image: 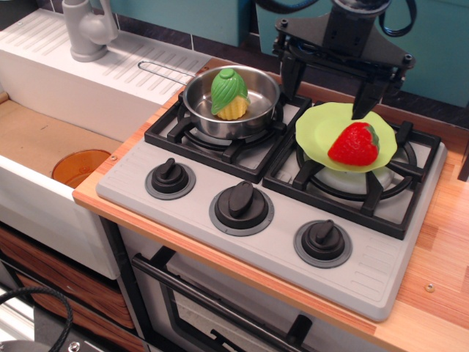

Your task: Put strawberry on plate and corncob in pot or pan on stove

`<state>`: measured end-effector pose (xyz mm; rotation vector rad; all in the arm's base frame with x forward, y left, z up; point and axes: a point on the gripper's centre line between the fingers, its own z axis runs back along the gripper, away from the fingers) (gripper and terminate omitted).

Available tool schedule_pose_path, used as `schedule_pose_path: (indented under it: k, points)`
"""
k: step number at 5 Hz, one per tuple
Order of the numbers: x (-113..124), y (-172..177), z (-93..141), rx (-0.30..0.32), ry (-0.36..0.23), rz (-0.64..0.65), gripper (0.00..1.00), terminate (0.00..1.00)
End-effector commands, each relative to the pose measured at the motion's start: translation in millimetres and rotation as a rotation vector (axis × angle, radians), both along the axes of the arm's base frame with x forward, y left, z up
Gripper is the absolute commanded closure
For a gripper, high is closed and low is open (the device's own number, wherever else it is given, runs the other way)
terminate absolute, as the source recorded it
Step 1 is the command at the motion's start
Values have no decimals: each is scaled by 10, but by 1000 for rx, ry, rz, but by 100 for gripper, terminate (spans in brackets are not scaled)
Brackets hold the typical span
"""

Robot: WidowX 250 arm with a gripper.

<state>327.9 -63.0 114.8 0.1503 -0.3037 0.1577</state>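
Observation:
The red strawberry (pixel 354 144) lies on the lime-green plate (pixel 322 129), which rests on the right burner of the grey stove (pixel 278 242). The corncob (pixel 229 93), green husk over yellow kernels, stands in the steel pan (pixel 220 121) on the left burner. My gripper (pixel 327 101) hangs open and empty over the far edge of the plate, its left finger (pixel 292 77) between pan and plate, its right finger (pixel 365 95) just behind the strawberry.
The pan's wire handle (pixel 165 70) points left toward the white sink drainboard (pixel 88 73) with a grey tap (pixel 86 29). An orange bowl (pixel 79 167) lies in the sink at lower left. Three black knobs (pixel 240 204) line the stove front. Wooden counter runs right.

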Motion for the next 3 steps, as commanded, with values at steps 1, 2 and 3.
schedule_pose_path:
  k: [1,2,3]
  points:
    - [118,11,96,-26,-39,-9,0,0]
    - [111,18,73,-22,-33,-5,0,0]
    - [116,24,55,4,-19,4,0,0]
